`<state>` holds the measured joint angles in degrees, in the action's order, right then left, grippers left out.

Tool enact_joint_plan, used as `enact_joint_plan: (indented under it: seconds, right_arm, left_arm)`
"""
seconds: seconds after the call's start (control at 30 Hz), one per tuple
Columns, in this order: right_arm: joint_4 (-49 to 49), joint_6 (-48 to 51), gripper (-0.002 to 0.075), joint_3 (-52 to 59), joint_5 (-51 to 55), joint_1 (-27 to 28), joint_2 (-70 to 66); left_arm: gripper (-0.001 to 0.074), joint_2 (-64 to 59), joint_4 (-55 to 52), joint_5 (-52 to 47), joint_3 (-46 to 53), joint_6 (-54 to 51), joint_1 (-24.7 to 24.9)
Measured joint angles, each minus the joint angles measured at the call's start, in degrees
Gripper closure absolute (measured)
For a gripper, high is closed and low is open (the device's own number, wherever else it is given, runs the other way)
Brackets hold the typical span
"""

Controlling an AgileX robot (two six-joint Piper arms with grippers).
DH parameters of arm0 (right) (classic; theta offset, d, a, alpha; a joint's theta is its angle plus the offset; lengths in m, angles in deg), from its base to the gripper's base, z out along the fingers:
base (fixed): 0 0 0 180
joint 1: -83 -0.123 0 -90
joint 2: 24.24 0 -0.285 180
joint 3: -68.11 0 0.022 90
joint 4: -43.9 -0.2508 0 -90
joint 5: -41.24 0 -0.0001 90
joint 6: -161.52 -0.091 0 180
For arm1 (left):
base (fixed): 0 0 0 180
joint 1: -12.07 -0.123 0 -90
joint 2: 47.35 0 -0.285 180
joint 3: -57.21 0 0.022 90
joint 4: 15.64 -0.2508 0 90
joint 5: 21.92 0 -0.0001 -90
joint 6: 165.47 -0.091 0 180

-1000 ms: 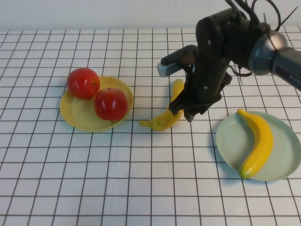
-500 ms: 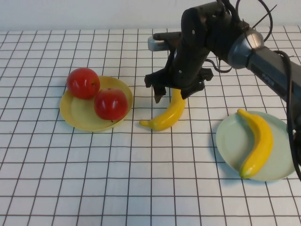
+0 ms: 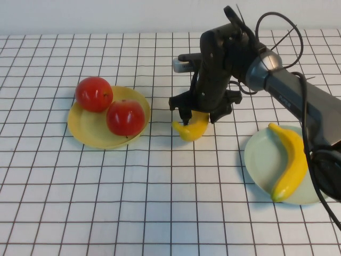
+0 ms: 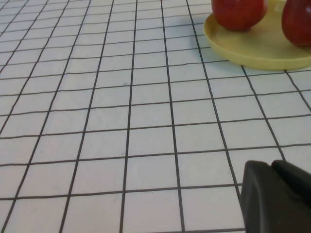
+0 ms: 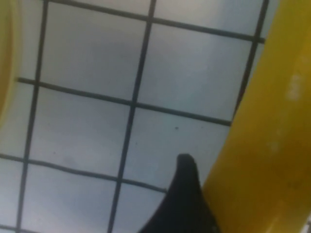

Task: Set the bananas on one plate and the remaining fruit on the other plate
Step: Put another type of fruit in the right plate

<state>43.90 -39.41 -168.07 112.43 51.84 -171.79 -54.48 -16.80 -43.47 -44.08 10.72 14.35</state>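
Observation:
One banana (image 3: 292,160) lies on the pale blue-green plate (image 3: 257,160) at the right. The second banana (image 3: 192,128) is at the table's middle, its far part hidden under my right gripper (image 3: 200,114). That gripper is closing on it, a finger on each side. In the right wrist view one dark finger (image 5: 183,204) presses against the banana (image 5: 262,145). Two red apples (image 3: 94,94) (image 3: 125,117) sit on the yellow plate (image 3: 88,136) at the left. My left gripper (image 4: 277,194) is shut and empty, low over the table near the yellow plate (image 4: 252,51); its arm is outside the high view.
The table is a white cloth with a black grid. The right arm and its cables (image 3: 287,90) stretch from the right edge over the far right, above the blue-green plate. Open cloth fills most of the front half.
My right gripper swung left over the middle banana, dropped onto it and is now closing. The banana's near tip shifted up and right from where it lay. Plates, apples and the other banana have not moved.

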Motion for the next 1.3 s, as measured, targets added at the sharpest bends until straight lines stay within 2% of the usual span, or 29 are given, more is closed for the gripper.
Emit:
enact_joint_plan:
  seconds: [0.23,0.33,0.4,0.6,0.77,0.97,1.17,1.3]
  right_arm:
    - [-0.31,0.00,0.0260,0.00,-0.05,0.51,-0.84]
    - [-0.42,0.14,0.0328,0.00,-0.14,0.83,-0.84]
    - [-1.00,1.64,0.0402,0.00,-0.14,1.10,-0.84]
    - [-0.59,7.79,0.0400,0.11,-0.18,1.32,0.44]
    - [1.71,10.32,0.0400,2.61,-0.18,1.32,7.22]
    - [7.10,10.46,0.0400,18.73,-0.52,2.16,20.98]
    - [7.21,8.21,0.0400,42.64,-0.75,7.80,32.45]
    - [5.47,7.72,0.0400,54.88,-5.40,11.87,39.81]
  left_arm:
    - [0.0738,0.00,0.00,0.00,0.00,0.00,0.00]
    - [0.0738,0.00,0.00,0.00,0.00,0.00,0.00]
    - [0.0738,0.00,0.00,0.00,0.00,0.00,0.00]
    - [0.0738,0.00,0.00,0.00,0.00,0.00,0.00]
    - [0.0738,0.00,0.00,0.00,0.00,0.00,0.00]
    - [0.0738,0.00,0.00,0.00,0.00,0.00,0.00]
    - [0.0738,0.00,0.00,0.00,0.00,0.00,0.00]
    - [0.0738,0.00,0.00,0.00,0.00,0.00,0.00]
